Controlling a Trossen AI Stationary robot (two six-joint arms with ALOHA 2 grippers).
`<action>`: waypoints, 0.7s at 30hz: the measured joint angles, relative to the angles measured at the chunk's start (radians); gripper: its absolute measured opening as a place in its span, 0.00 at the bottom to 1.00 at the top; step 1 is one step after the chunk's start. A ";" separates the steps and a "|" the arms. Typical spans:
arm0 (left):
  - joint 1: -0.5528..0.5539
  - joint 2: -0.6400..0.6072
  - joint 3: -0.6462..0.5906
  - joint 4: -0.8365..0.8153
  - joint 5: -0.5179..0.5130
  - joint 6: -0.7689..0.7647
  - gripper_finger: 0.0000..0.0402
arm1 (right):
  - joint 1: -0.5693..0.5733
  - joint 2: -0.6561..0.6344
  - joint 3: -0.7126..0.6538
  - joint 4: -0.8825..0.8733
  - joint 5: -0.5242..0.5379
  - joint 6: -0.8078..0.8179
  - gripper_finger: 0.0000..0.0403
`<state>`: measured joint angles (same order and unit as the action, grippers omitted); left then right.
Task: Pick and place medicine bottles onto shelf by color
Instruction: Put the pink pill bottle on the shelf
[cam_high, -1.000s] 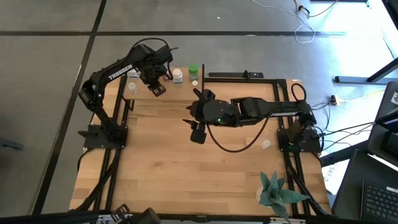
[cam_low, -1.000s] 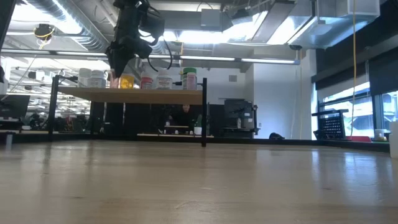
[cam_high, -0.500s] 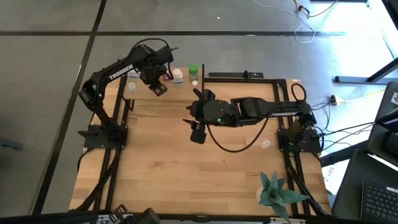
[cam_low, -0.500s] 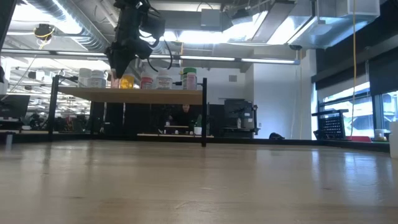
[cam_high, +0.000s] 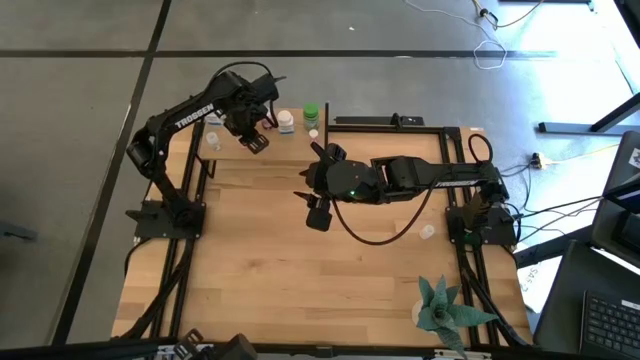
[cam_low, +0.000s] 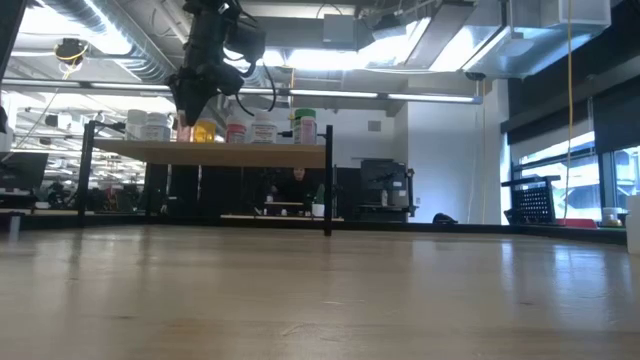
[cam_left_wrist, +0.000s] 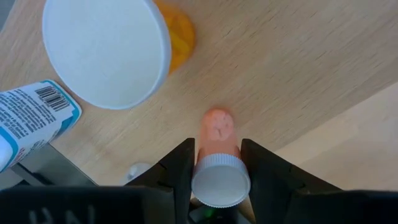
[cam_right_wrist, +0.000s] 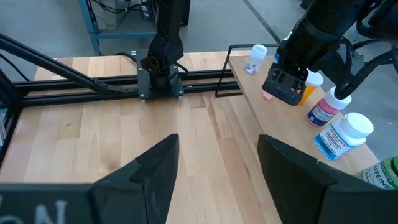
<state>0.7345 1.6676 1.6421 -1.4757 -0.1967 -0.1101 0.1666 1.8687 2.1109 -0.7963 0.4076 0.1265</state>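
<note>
The left end effector (cam_left_wrist: 214, 163) holds a pink bottle (cam_left_wrist: 217, 163) between its fingers, standing it on the shelf (cam_left_wrist: 298, 62) beside an orange bottle (cam_left_wrist: 109, 50). The fingers could drag it on release and tip it toward the shelf's near edge. The right end effector (cam_right_wrist: 217, 168) waits partly open and empty over the counter (cam_high: 300, 270).

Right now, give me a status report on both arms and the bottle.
Left gripper shut on pink bottle, over shelf beside orange bottle. Right gripper open, mid-table. Nothing blocking.

A green spiky plant (cam_high: 443, 305) is sitting at the near right corner of the wooden tabletop (cam_high: 300, 270). Cables (cam_high: 490, 40) are lying across the grey floor (cam_high: 80, 100) far right.
</note>
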 joint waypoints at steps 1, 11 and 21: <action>0.000 0.000 0.000 0.000 0.000 0.000 0.30 | 0.000 0.000 0.000 0.000 0.000 0.000 0.55; 0.000 0.000 0.000 0.004 0.000 0.020 0.30 | 0.000 0.000 0.000 0.000 0.000 0.000 0.55; 0.000 0.000 0.001 0.019 0.020 -0.015 0.30 | 0.000 0.000 0.000 0.000 0.000 0.000 0.55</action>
<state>0.7349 1.6676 1.6428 -1.4565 -0.1765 -0.1247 0.1667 1.8687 2.1111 -0.7965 0.4076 0.1265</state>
